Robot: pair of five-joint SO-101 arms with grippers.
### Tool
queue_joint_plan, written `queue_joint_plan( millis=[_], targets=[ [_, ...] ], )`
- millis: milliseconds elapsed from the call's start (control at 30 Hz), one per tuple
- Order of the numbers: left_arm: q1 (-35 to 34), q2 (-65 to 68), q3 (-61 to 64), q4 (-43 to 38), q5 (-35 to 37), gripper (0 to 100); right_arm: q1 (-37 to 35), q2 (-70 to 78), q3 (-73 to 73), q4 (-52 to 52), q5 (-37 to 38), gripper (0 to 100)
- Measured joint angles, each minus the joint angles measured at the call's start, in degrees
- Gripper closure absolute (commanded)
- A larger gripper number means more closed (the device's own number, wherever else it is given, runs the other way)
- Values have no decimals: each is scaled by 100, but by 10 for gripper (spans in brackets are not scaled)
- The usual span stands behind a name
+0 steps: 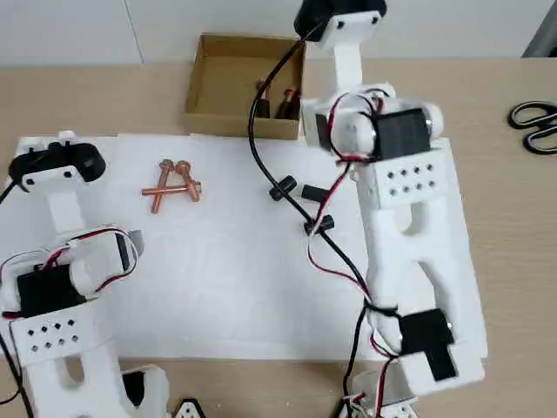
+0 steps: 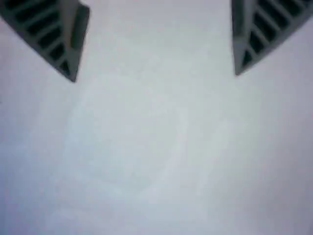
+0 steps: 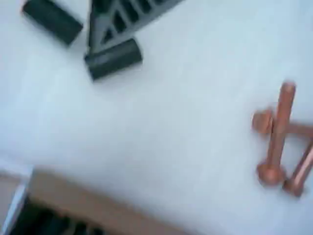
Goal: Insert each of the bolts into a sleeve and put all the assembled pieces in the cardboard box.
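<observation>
From above, you see your left gripper (image 1: 54, 164) over the left edge of the white foam sheet (image 1: 226, 287). Your right gripper (image 1: 338, 17) is up by the right corner of the brown cardboard box (image 1: 235, 124). A few dark and copper pieces (image 1: 277, 100) sit inside the box. Three shiny copper bolts (image 1: 174, 183) lie crossed in a small pile on the sheet, well apart from both grippers. The short black tube sleeves (image 1: 313, 192) lie on the sheet, close to the right arm's black cable (image 1: 253, 122).

In the left wrist view, your left gripper is wide apart and holds nothing. The white sheet lies under it.

In the right wrist view, one black sleeve lies just beside a dark ribbed part of your right gripper. Another sleeve lies a little farther off. The copper bolts lie well apart from them on the sheet. You cannot tell if this gripper is apart or together, or if it touches the sleeve.
</observation>
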Motion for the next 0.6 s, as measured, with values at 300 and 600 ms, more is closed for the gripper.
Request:
queue_joint_plan(
  millis=[300, 600],
  targets=[
    [0, 0, 0, 0, 0, 804, 0, -607, 220, 888, 0, 853],
    [0, 0, 0, 0, 0, 804, -369, -1916, 2347, 659, 0, 853]
  ],
)
